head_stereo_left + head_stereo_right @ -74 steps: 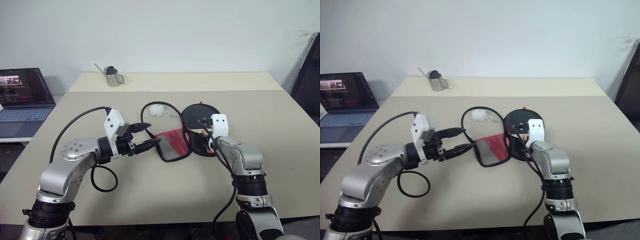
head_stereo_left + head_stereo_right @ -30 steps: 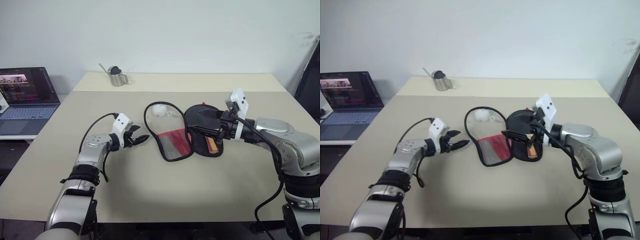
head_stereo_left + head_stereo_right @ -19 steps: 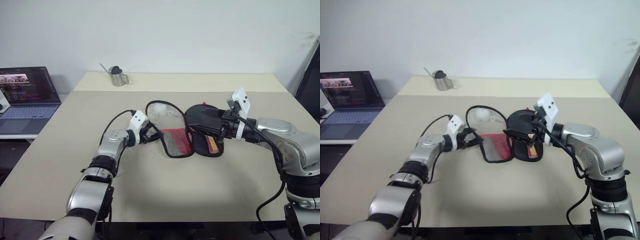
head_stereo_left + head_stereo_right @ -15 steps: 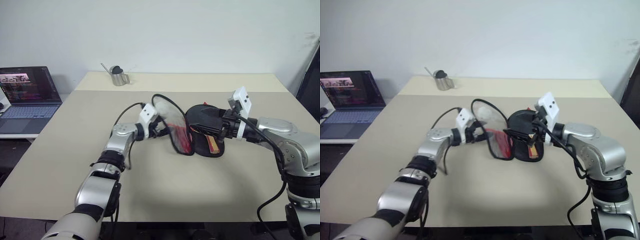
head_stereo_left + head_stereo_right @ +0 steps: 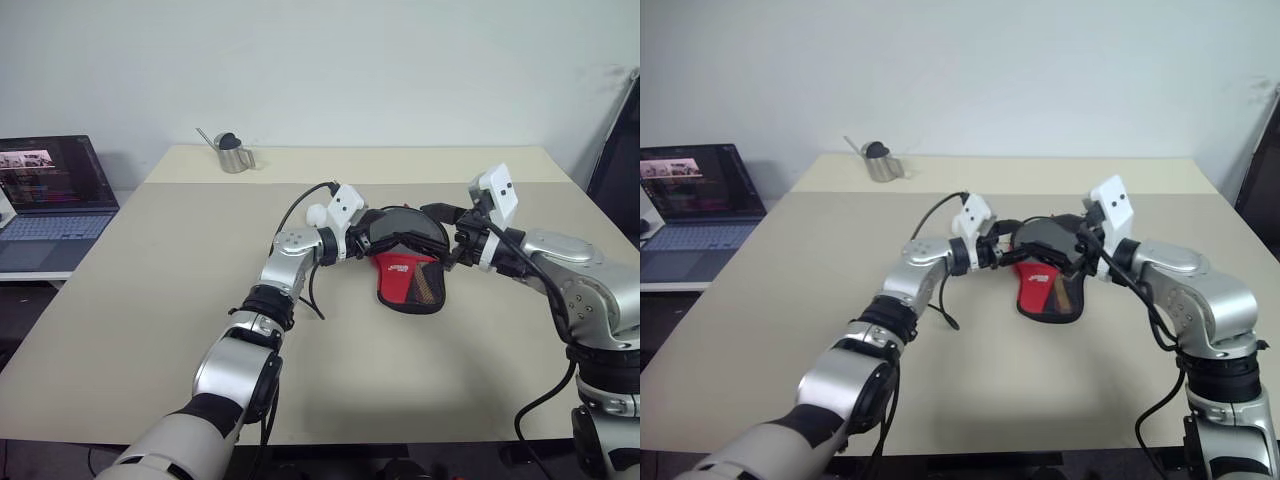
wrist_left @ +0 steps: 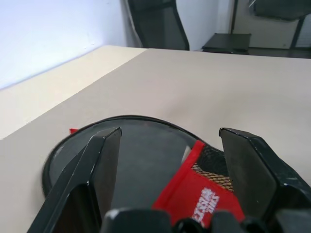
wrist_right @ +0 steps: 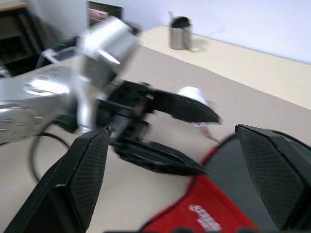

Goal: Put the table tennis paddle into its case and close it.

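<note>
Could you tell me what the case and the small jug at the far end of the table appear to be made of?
The case looks like soft fabric: a black-edged flap with a clear window, a red end with white printed lettering, and see-through black mesh beside it, which suggests woven textile rather than hard shell. The jug appears to be metal, probably stainless steel, judging by its shiny silver-grey wall; its dark top may be plastic, though that is hard to tell.

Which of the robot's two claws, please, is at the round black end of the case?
The left claw: its open fingers sit at the case's round black end, while the right claw, also open, hovers beside it.
</note>
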You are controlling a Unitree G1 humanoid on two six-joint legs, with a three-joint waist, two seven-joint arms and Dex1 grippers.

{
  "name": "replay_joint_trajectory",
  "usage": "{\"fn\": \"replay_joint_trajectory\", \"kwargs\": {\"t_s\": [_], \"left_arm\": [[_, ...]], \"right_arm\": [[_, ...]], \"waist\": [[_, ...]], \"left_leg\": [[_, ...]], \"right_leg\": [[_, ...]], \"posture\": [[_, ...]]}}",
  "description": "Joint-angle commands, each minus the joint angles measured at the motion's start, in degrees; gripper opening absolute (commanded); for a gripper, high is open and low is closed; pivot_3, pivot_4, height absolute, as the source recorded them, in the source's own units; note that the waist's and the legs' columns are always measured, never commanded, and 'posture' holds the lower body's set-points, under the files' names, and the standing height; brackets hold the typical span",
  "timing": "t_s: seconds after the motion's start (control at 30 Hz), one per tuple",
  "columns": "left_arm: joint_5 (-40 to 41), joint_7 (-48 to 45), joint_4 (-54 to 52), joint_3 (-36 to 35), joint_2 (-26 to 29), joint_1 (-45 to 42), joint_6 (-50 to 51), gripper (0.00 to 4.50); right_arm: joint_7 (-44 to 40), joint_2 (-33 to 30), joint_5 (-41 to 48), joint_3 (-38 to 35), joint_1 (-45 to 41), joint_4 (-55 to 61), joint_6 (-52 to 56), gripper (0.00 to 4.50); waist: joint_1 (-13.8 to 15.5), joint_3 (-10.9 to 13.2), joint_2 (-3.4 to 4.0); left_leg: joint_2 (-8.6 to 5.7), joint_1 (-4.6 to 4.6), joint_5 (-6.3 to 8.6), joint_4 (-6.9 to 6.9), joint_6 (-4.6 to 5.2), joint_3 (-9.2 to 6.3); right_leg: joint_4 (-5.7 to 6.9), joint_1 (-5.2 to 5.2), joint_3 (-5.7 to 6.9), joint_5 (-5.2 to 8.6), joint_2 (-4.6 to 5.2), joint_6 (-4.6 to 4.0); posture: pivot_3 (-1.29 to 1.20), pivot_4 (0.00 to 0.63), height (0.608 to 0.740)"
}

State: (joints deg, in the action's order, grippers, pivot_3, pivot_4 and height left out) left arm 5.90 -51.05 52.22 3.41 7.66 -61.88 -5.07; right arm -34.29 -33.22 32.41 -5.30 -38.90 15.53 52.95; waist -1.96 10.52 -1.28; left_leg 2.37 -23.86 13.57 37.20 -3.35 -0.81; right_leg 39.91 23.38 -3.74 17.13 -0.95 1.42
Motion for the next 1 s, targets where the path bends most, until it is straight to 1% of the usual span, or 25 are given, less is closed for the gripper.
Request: {"fn": "replay_joint_trajectory", "kwargs": {"t_s": [0.03,0.13,0.2,0.27,0.37,0.43,0.63,0.87,1.0], "left_arm": [[0.55,-0.98,-5.79,-0.85,2.8,2.11,-0.89,3.52],[2.53,-5.2,-15.7,-0.19,6.03,7.17,2.56,3.52],[5.01,-9.69,-25.73,0.88,8.91,12.06,7.73,3.52],[7.6,-12.47,-36.68,1.2,12.9,17.45,13.56,3.52],[10.25,-12.33,-47.86,-0.29,17.62,22.72,20.02,3.52],[11.62,-10.58,-52.72,-2.08,20.01,24.82,23.31,3.52],[13.92,-7.13,-58.72,-5.33,24.2,27.35,28.09,3.52],[14.86,-5.75,-60.69,-5.71,26.01,28.03,29.68,3.52],[15.19,-5.05,-60.67,-5.51,26.45,27.56,29.75,3.52]], "right_arm": [[2.01,-0.01,-3.26,0.91,-0.62,-2.44,-2.47,4.47],[3.4,-0.15,-7.52,2.73,-0.42,-7.95,-4.76,4.47],[3.65,-1.42,-11.64,5.07,-0.01,-11.69,-7.66,4.47],[3.16,-1.54,-13.18,5.32,-0.28,-16.22,-9.28,4.47],[2.51,-1.09,-15.18,5.55,-1.62,-23.08,-11.51,4.47],[2.25,-0.76,-16.53,5.94,-2.66,-27.71,-13.0,4.47],[0.46,-0.44,-20.26,7.6,-5.07,-38.45,-16.32,4.47],[-2.37,0.45,-21.87,8.01,-8.47,-47.21,-15.84,4.47],[-4.56,0.84,-23.56,9.53,-9.82,-50.6,-16.42,4.47]], "waist": [[-0.05,0.0,0.0],[-0.15,0.0,0.0],[-0.24,0.0,0.01],[-0.11,0.0,0.01],[0.07,0.0,0.01],[0.08,0.0,0.01],[0.09,0.0,0.01],[0.09,0.0,0.01],[0.09,0.0,0.01]], "left_leg": [[0.0,0.01,0.0,0.0,0.0,0.01],[0.06,0.05,0.0,-0.04,-0.01,0.01],[0.09,0.05,-0.01,-0.03,-0.01,0.02],[0.09,0.04,-0.01,-0.03,-0.02,0.03],[0.13,0.05,-0.02,0.0,-0.03,0.02],[0.13,0.05,-0.02,0.04,-0.02,0.01],[0.1,0.07,-0.02,0.15,-0.01,-0.01],[0.12,0.07,-0.02,0.16,-0.01,0.0],[0.12,0.07,-0.02,0.16,-0.01,-0.01]], "right_leg": [[0.0,0.0,-0.01,0.0,0.0,0.0],[0.02,0.0,-0.03,0.0,-0.03,0.0],[0.03,0.01,-0.02,0.0,-0.03,0.0],[0.03,0.01,-0.04,0.0,-0.01,-0.01],[0.04,0.01,-0.06,0.0,0.0,-0.01],[0.07,0.0,-0.08,0.0,0.0,-0.01],[0.08,-0.07,-0.03,0.0,0.0,-0.01],[0.08,-0.07,-0.04,0.0,0.0,-0.01],[0.08,-0.07,-0.04,-0.01,0.0,-0.01]], "posture": [[0.0,0.15,0.74],[0.0,0.15,0.74],[0.0,0.15,0.74],[0.0,0.15,0.74],[0.0,0.15,0.74],[0.0,0.15,0.74],[0.0,0.15,0.74],[0.0,0.15,0.74],[0.0,0.15,0.74]]}}
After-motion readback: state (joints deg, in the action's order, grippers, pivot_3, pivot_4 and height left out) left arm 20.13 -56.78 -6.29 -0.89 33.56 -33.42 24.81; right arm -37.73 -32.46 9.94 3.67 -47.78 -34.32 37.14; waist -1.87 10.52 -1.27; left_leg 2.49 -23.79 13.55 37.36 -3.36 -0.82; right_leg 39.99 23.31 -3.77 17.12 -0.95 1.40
